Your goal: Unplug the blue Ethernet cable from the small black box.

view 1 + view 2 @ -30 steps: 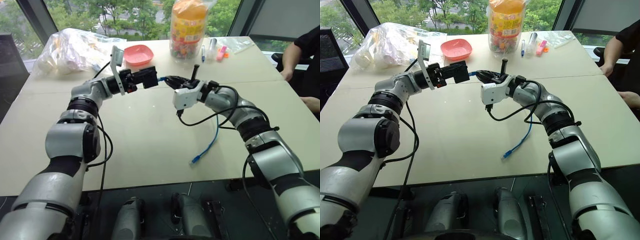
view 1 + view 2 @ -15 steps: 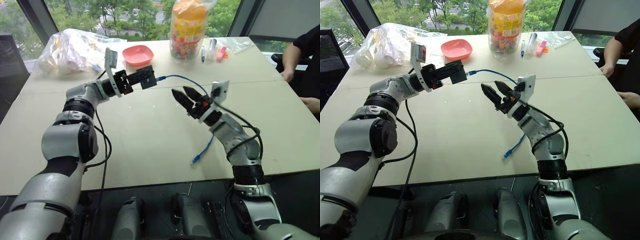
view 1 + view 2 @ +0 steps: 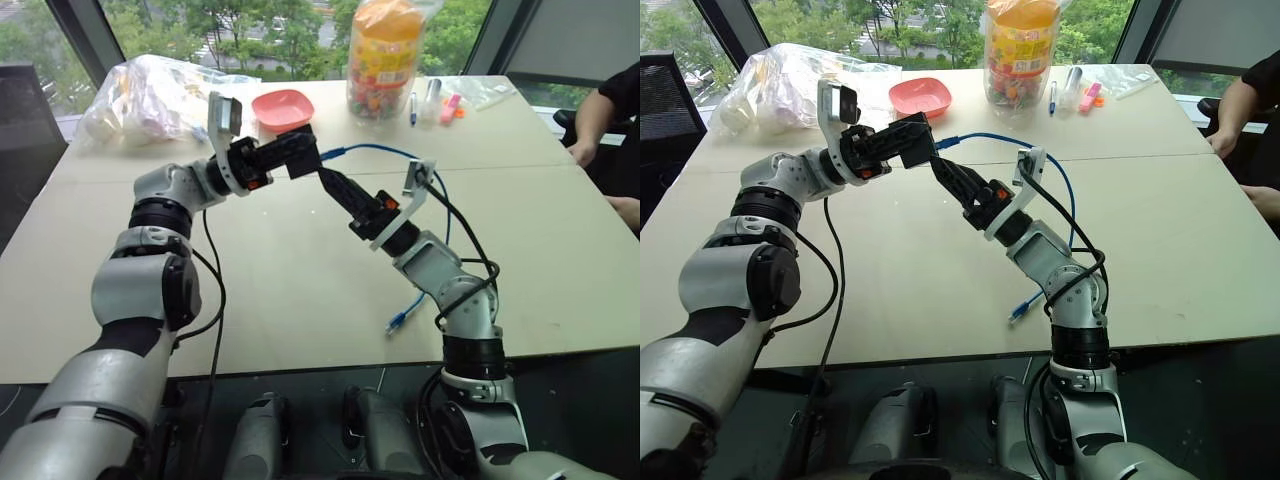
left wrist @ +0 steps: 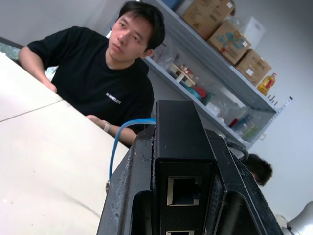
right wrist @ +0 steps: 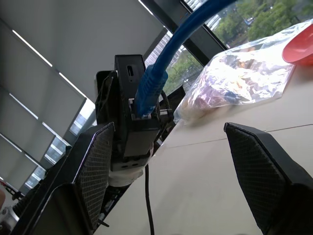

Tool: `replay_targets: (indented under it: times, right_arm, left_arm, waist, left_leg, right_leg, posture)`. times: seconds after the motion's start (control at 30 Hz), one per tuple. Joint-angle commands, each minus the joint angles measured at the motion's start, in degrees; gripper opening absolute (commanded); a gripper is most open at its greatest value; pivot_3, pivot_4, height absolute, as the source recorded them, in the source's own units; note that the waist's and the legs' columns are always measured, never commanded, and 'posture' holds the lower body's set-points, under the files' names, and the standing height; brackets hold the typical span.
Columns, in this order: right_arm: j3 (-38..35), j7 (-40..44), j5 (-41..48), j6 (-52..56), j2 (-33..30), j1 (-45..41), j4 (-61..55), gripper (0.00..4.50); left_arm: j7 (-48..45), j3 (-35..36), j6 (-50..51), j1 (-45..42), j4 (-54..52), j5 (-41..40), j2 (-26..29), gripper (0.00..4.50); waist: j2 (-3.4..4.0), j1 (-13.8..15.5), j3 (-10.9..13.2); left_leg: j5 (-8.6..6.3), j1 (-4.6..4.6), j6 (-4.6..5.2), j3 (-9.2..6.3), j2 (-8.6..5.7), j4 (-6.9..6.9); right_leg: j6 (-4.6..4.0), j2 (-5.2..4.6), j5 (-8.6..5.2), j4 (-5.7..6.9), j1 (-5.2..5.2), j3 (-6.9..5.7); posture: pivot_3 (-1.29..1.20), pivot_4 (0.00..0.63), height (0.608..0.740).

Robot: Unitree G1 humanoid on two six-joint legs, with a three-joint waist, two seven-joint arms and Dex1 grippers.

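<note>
My left gripper [image 3: 283,158] is shut on the small black box [image 3: 300,151] and holds it above the table, with the box's empty ports [image 4: 183,191] facing the left wrist camera. The blue Ethernet cable [image 3: 400,153] is plugged into the box, with its plug [image 5: 148,95] seated in the port. From there it arcs right and drops to its loose end [image 3: 396,322] on the table. My right gripper [image 3: 330,183] stands open just below and to the right of the box, and both its pads [image 5: 98,166] are clear of the box and the plug.
At the back of the table are a pink bowl [image 3: 283,107], a tall jar of sweets [image 3: 380,62], a crumpled plastic bag [image 3: 150,92] and some pens [image 3: 436,100]. A person in a black shirt [image 3: 605,105] sits at the right edge.
My right gripper let go of the cable near the plug and opened. It dropped away, then came back up-left under the box. My left hand turned the box; the cable stays plugged in.
</note>
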Motion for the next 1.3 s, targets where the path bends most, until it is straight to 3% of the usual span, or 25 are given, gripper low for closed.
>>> replay_targets:
  times: [0.03, 0.67, 0.8, 0.9, 0.97, 1.2, 1.3]
  right_arm:
    - [-1.28, 0.00, -0.05, -1.76, 0.79, -1.57, -0.69, 3.72]
    - [-1.02, 1.15, -2.13, -2.95, 1.93, -2.33, 0.59, 3.72]
    - [-0.60, 1.57, -2.55, -2.92, 1.89, -2.31, 0.58, 2.58]
    - [-0.07, 1.85, -2.95, -2.76, 1.91, -2.17, 0.53, 0.87]
    - [0.45, 2.04, -3.37, -2.58, 1.91, -2.03, 0.54, 0.03]
    - [1.43, 2.32, -4.74, -2.47, 2.33, -1.79, 0.74, 0.03]
    - [-1.32, 1.32, -4.25, -3.22, 1.74, -2.41, 1.91, 0.03]
  left_arm:
    - [-0.48, 0.10, 0.49, -0.58, -2.69, -1.19, 0.33, 0.54]
    - [-0.11, -0.78, -0.02, 0.37, -3.22, -1.06, 0.04, 0.54]
    - [0.05, -0.78, -0.26, 0.38, -3.17, -1.15, 0.01, 0.54]
    - [0.31, -0.73, -0.38, 0.38, -3.12, -1.23, 0.00, 0.54]
    - [0.53, -0.69, -0.46, 0.41, -3.15, -1.34, -0.02, 0.54]
    - [2.51, 0.25, -1.39, 0.21, -2.40, -1.61, 0.26, 0.54]
    - [2.63, 0.82, -1.25, 0.24, -2.34, -1.86, 1.89, 0.54]
  waist:
    - [0.00, 0.02, 0.00]
    - [0.00, -0.03, 0.00]
    - [0.00, -0.03, 0.00]
    - [0.00, -0.03, 0.00]
    - [0.00, -0.04, 0.00]
    - [0.00, -0.03, 0.00]
    - [0.00, -0.04, 0.00]
  left_leg:
    - [0.00, 0.00, 0.00, 0.00, 0.00, 0.00]
    - [0.00, -0.01, 0.00, -0.02, -0.02, 0.00]
    - [0.00, -0.01, 0.00, -0.02, -0.01, 0.00]
    - [0.00, -0.01, 0.00, -0.02, -0.01, 0.00]
    - [0.00, -0.01, 0.00, -0.02, -0.01, 0.00]
    - [0.00, -0.01, 0.00, -0.02, -0.01, 0.00]
    - [0.00, -0.01, 0.00, -0.02, -0.01, 0.00]
  right_leg:
    - [0.00, 0.00, 0.00, 0.00, 0.00, 0.00]
    - [0.00, 0.01, 0.00, 0.00, 0.00, 0.00]
    - [0.00, 0.00, 0.00, -0.01, 0.00, 0.00]
    - [0.00, 0.00, 0.00, -0.01, 0.00, 0.00]
    - [0.00, 0.00, 0.00, 0.00, 0.00, 0.00]
    - [0.00, 0.00, 0.00, -0.01, 0.00, 0.00]
    - [0.00, 0.00, 0.00, -0.01, -0.01, 0.00]
  posture:
    - [0.00, 0.150, 0.740]
    - [0.00, 0.150, 0.740]
    - [0.00, 0.150, 0.740]
    - [0.00, 0.150, 0.740]
    - [0.00, 0.150, 0.740]
    - [0.00, 0.150, 0.740]
    - [0.00, 0.150, 0.740]
